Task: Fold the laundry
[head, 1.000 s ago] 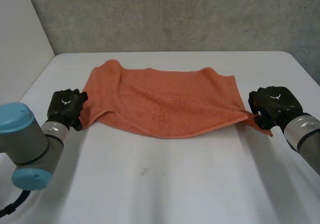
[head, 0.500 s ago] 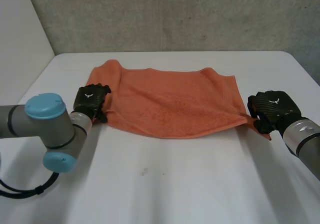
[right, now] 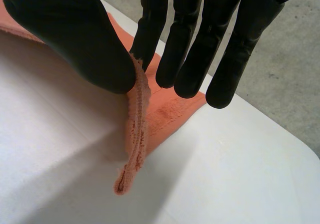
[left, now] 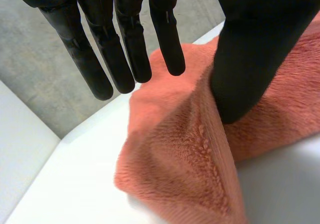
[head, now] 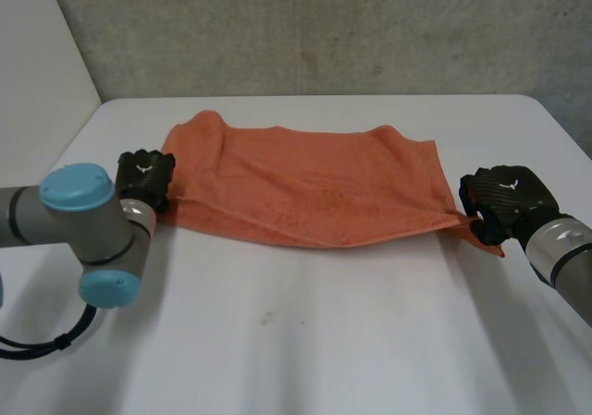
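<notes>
Now an orange towel (head: 305,184) lies spread out on the white table (head: 324,341), on the far half, below the grey wall (head: 324,27). Its far edge is bumpy and its near edge sags in a soft curve.

The left hand (head: 143,176) is at the near left corner of the towel. In its own wrist view, the left hand (left: 255,49) has straight fingers (left: 125,49) that are spread a little. Its thumb leans on a raised fold of the towel (left: 175,159). The fold stands up between the thumb and the fingers, but the fingers are not closed on it.

The right hand (head: 507,196) is at the near right corner. In its own wrist view, the right hand (right: 65,29) squeezes the thin edge of the towel (right: 137,114) between its thumb and one finger. The other fingers (right: 235,49) are straight. A small end of the towel hangs down from the squeeze to the table.
</notes>
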{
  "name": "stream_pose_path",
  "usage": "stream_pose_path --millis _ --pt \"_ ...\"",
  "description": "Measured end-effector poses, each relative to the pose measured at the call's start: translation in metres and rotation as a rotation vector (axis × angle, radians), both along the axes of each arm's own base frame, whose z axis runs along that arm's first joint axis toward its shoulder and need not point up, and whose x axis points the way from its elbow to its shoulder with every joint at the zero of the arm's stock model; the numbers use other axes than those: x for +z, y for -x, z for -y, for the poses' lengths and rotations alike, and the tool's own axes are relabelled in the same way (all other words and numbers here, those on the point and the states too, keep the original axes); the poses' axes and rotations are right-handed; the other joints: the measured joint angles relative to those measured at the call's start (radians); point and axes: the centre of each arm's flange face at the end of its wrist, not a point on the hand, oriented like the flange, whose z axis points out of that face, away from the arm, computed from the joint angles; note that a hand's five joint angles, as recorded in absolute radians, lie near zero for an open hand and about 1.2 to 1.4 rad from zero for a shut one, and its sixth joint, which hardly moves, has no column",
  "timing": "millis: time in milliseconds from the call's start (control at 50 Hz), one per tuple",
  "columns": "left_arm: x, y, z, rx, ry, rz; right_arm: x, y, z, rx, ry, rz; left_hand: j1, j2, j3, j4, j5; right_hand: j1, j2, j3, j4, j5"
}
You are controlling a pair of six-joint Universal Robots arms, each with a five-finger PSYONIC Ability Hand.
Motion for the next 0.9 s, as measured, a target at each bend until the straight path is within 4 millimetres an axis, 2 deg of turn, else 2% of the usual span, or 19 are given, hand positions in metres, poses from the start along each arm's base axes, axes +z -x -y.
stream_pose_path --millis 20,120,280,300,380,440,520,560,580,680,780,900 --pt "0.002 -0.002 0.000 0.004 0.002 -0.001 0.000 0.000 0.001 -0.001 0.001 0.000 0.074 0.070 0.074 0.074 0.075 0.000 0.000 0.000 0.000 0.000" --pt "0.007 -0.011 0.000 0.025 0.004 -0.002 -0.001 0.001 0.004 -0.003 0.002 -0.003 0.111 0.114 0.118 0.118 0.117 0.000 0.000 0.000 0.000 0.000" --pt "0.003 -0.020 -0.001 0.041 -0.014 0.002 0.000 0.001 0.005 -0.006 0.006 -0.007 0.215 0.216 0.221 0.213 0.212 0.000 0.000 0.000 0.000 0.000" --pt "0.001 -0.021 -0.001 0.044 -0.021 0.005 0.000 0.001 0.006 -0.008 0.008 -0.008 0.339 0.324 0.328 0.328 0.328 0.000 0.000 0.000 0.000 0.000" --pt "-0.003 -0.025 -0.002 0.051 -0.032 0.017 0.001 0.002 0.007 -0.014 0.009 -0.009 0.434 0.463 0.466 0.467 0.461 0.000 0.000 0.000 0.000 0.000" --pt "0.002 -0.030 -0.005 0.059 -0.024 0.040 0.003 0.004 0.008 -0.019 0.011 -0.010 0.450 0.488 0.491 0.491 0.482 0.000 0.000 0.000 0.000 0.000" --pt "0.019 -0.039 -0.012 0.069 0.007 0.076 0.005 0.005 0.009 -0.020 0.007 -0.016 0.462 0.510 0.513 0.513 0.497 0.000 0.000 0.000 0.000 0.000" --pt "0.037 -0.043 -0.024 0.070 0.036 0.106 0.009 0.005 0.006 -0.016 -0.007 -0.036 0.464 0.514 0.517 0.518 0.498 0.000 0.000 0.000 0.000 0.000" --pt "0.037 -0.043 -0.024 0.070 0.036 0.106 0.009 0.005 0.006 -0.016 -0.007 -0.036 0.464 0.514 0.517 0.518 0.498 0.000 0.000 0.000 0.000 0.000" --pt "0.066 -0.051 -0.060 0.064 0.063 0.179 0.019 0.012 -0.005 -0.001 -0.076 -0.126 0.468 0.518 0.520 0.521 0.502 0.000 0.000 0.000 0.000 0.000" --pt "0.079 -0.069 -0.103 0.072 -0.003 0.310 0.029 0.028 -0.024 0.020 -0.181 -0.267 0.490 0.519 0.520 0.522 0.511 0.000 0.000 0.000 0.000 0.000" --pt "0.084 -0.085 -0.138 0.062 -0.116 0.414 0.041 0.045 -0.048 0.070 -0.282 -0.426 0.497 0.519 0.521 0.522 0.517 0.000 0.000 0.000 0.000 0.000"
